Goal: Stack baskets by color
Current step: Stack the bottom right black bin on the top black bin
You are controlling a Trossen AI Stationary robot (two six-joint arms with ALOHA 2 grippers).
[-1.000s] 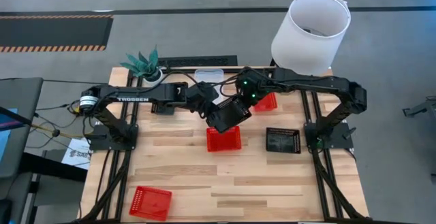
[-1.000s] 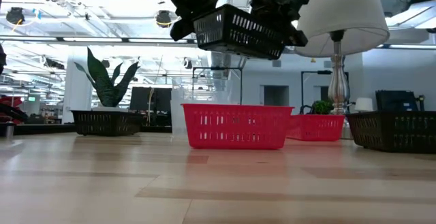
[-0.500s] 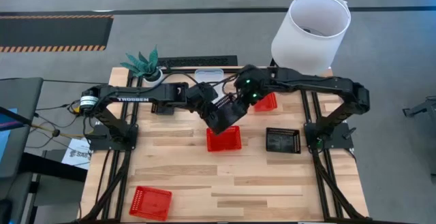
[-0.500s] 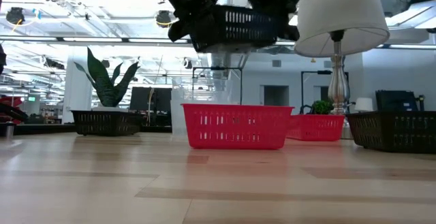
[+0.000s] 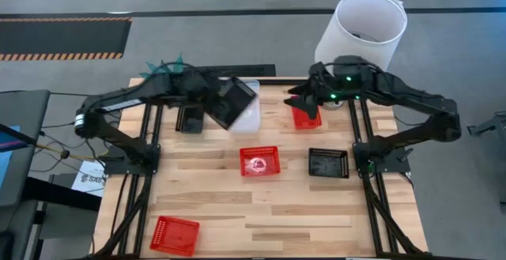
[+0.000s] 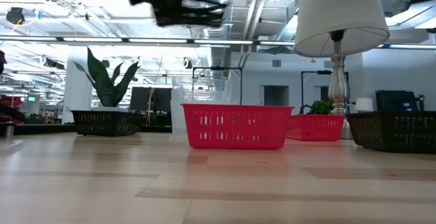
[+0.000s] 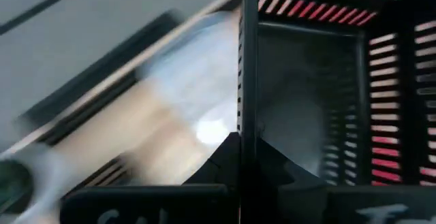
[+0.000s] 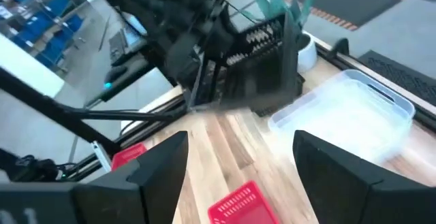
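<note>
My left gripper (image 5: pixel 213 102) is shut on a black mesh basket (image 5: pixel 232 102), held high and tilted above a clear basket (image 5: pixel 251 119) at the table's far middle. My right gripper (image 5: pixel 298 102) stands open in the air above a red basket (image 5: pixel 308 119) at the far right, with nothing between its fingers (image 8: pixel 163 163). Another red basket (image 5: pixel 259 161) sits on the table's middle, a black one (image 5: pixel 328 163) to its right, and a third red one (image 5: pixel 174 235) at the near left. A further black basket (image 5: pixel 190 122) lies half hidden under my left arm. My left gripper holds the black basket by one side wall (image 7: pixel 248 108), at its rim, with one finger inside and one finger outside. It comes at the basket from the table's left, slanting down. The basket hangs lifted clear and tilted, well above the table (image 6: pixel 187 9).
A white lampshade (image 5: pixel 361 35) stands at the far right corner, close behind my right arm. A small green plant (image 5: pixel 162 70) stands at the far left, partly behind my left arm. Bare wood (image 5: pixel 300 220) lies along the near side.
My right gripper has opened, let go of the black basket, and drawn back up and toward the table's right. My left gripper has carried the basket up and toward the far left, from above the middle red basket to above the clear one, tipping it.
</note>
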